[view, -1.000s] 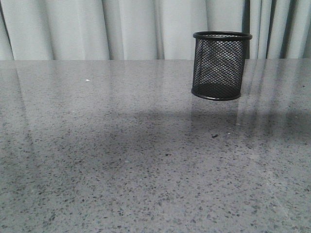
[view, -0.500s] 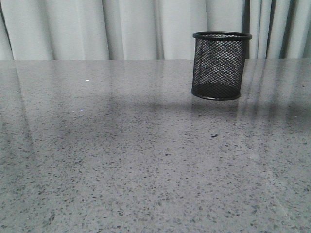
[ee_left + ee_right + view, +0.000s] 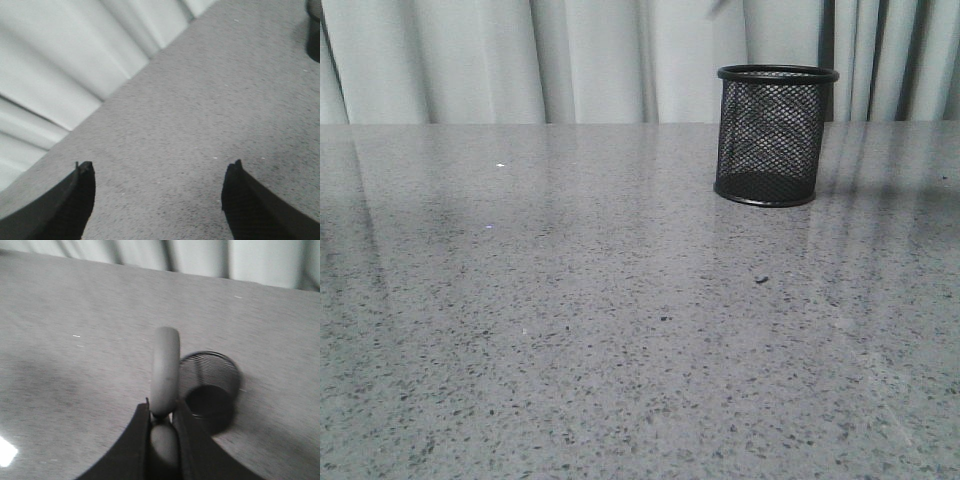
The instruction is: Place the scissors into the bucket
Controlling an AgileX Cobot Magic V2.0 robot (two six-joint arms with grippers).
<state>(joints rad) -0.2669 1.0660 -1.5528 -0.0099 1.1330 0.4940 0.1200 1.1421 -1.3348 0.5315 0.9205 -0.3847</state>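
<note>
From the front we see only the bucket (image 3: 777, 135) upright on the table (image 3: 570, 320); no arm shows. Our left pincer (image 3: 157, 192) gapes wide, holding nothing. Our right pincer (image 3: 161, 422) clamps the scissors (image 3: 165, 371), the bucket just beyond its tips. We should centre the scissors above the rim before releasing.

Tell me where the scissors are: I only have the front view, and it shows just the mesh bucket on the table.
Observer: The right gripper is shut on the scissors, seen in the right wrist view.
Operator: Are they near the bucket?
Observer: In that view the bucket shows just behind the grey handle loop, its open mouth visible; the blades are out of sight.
Operator: And the left arm?
Observer: The left gripper is open and empty above the table.
</note>
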